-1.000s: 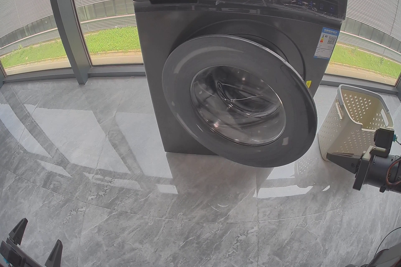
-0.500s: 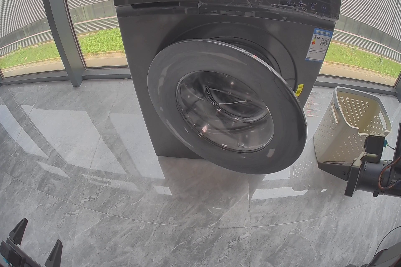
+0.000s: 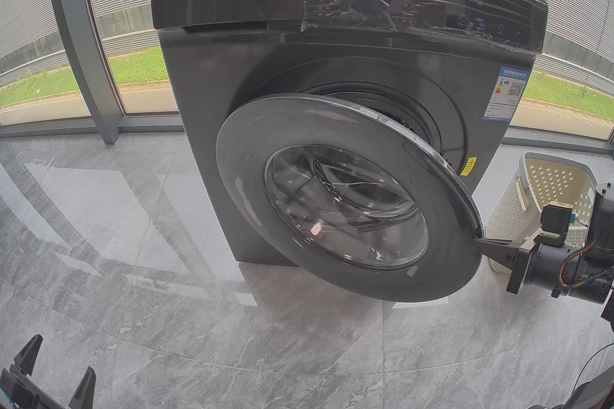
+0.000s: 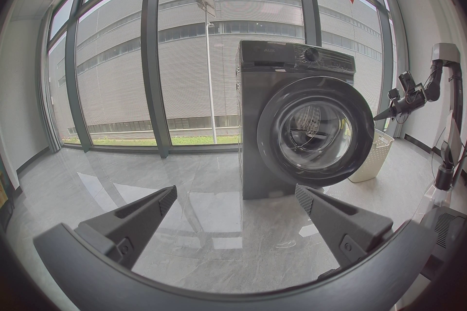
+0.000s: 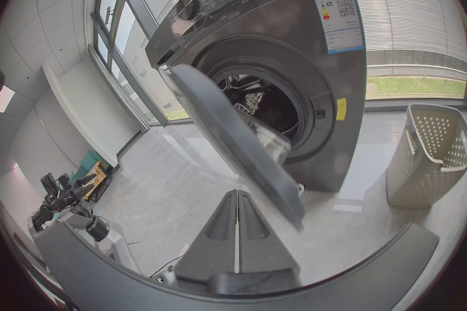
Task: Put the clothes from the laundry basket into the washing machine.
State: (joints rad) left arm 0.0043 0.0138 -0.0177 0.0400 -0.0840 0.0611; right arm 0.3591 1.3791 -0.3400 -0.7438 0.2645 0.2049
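Washing machine: door stands partly open, hinged on its left. Right hand has its fingers pressed together, tip at the door's right rim. Left hand is spread, low at near left, well apart from the machine. Laundry basket stands on the floor, just right of the machine.

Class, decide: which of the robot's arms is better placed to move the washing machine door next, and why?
Right. The right gripper, shut, sits at the free edge of the half-open door, beside the laundry basket. The left gripper hangs low and open, well short of the washing machine.
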